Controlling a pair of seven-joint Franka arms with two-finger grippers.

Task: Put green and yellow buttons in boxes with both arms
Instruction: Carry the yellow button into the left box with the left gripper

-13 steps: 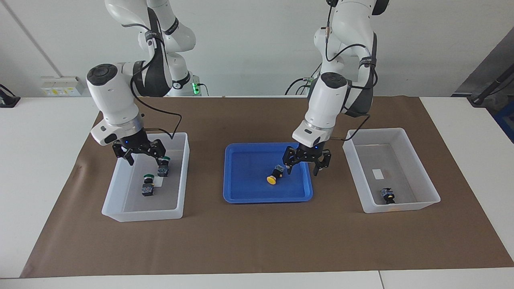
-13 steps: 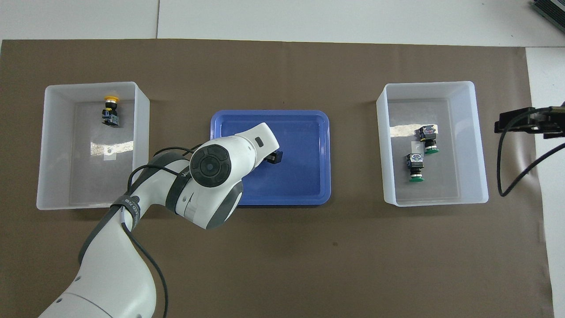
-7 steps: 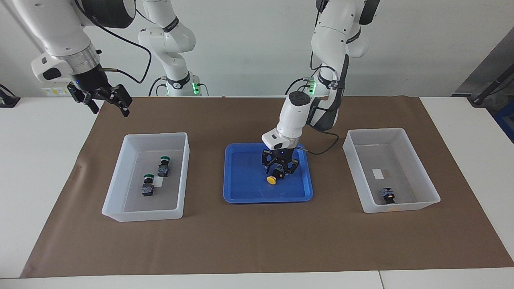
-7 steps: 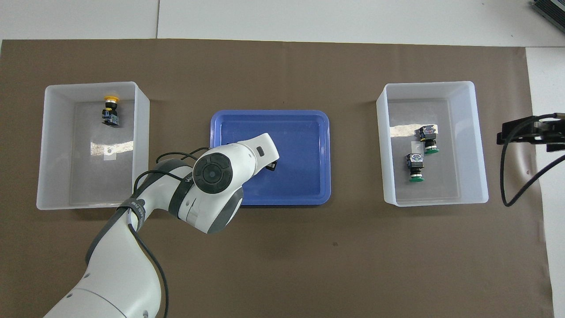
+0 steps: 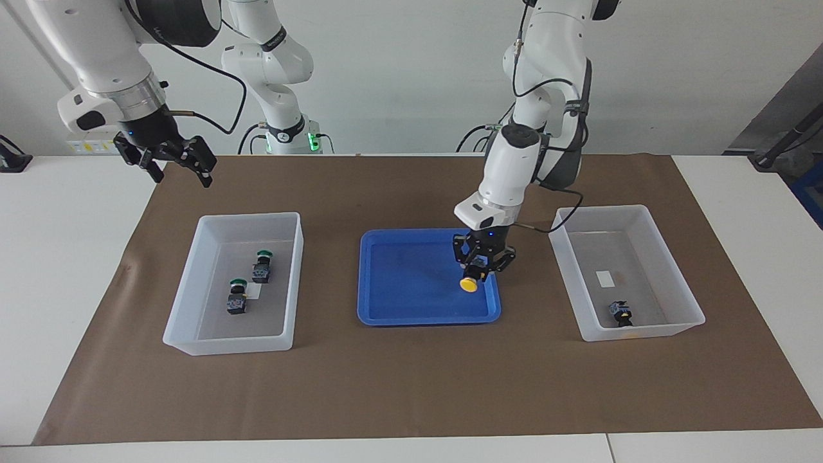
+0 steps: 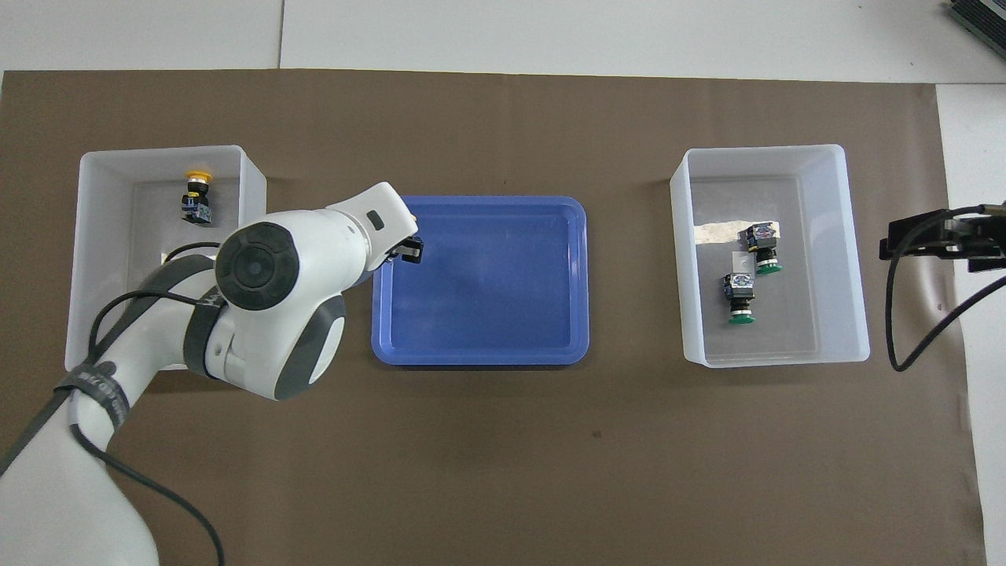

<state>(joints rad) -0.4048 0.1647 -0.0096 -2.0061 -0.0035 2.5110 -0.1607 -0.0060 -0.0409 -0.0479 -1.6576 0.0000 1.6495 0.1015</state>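
Note:
My left gripper point(image 5: 477, 270) is shut on a yellow button point(image 5: 469, 283) and holds it just above the blue tray point(image 5: 398, 316), at the tray's side toward the left arm's end. In the overhead view the left arm hides this button; only the gripper's tip point(image 6: 409, 250) shows. The box point(image 5: 643, 331) at the left arm's end holds one yellow button point(image 5: 621, 314), also seen in the overhead view point(image 6: 196, 196). The box point(image 5: 225, 344) at the right arm's end holds two green buttons point(image 5: 260, 267) point(image 5: 236, 297). My right gripper point(image 5: 172, 164) is open and empty, raised high.
A brown mat point(image 5: 411, 386) covers the table. The blue tray point(image 6: 479, 358) lies between the two boxes point(image 6: 75, 259) point(image 6: 857, 259). The right gripper point(image 6: 935, 232) hangs over the mat's edge, outside its box. A white label point(image 5: 605, 278) lies on the box floor.
My left gripper closed on the yellow button in the tray, lifted it and carried it toward the left arm's end. My right gripper rose out of the green buttons' box and now waits.

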